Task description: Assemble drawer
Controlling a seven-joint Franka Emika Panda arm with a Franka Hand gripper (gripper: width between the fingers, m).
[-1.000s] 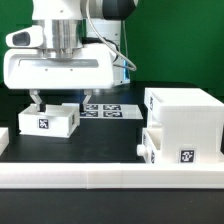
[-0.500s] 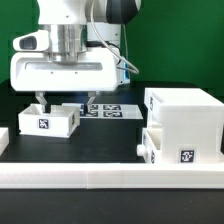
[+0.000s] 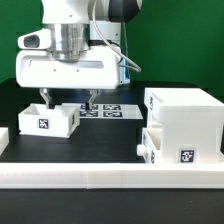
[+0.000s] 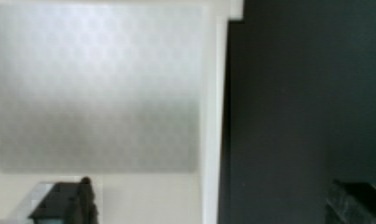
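In the exterior view the gripper [image 3: 65, 100] is held spread wide above the loose tray [image 3: 45, 122], which rests on the black tabletop [image 3: 110, 142] at nine o'clock. One finger is lowered at the tray's far wall and the other just past its three-o'clock edge. Whether either touches the tray cannot be told, and nothing is pinched. The drawer's tall housing [image 3: 185, 108] is placed at three o'clock, well apart from the loose tray. A second tray [image 3: 170, 150] is set in its lower left side, with a tag facing left. The marker board [image 3: 112, 110] lies between the loose tray and the housing, toward twelve o'clock. A long white border wall [image 3: 110, 180] is laid along six o'clock. In the wrist view one of the fingertips [image 4: 64, 200] is seen against a white tray surface, the other against the dark tabletop.
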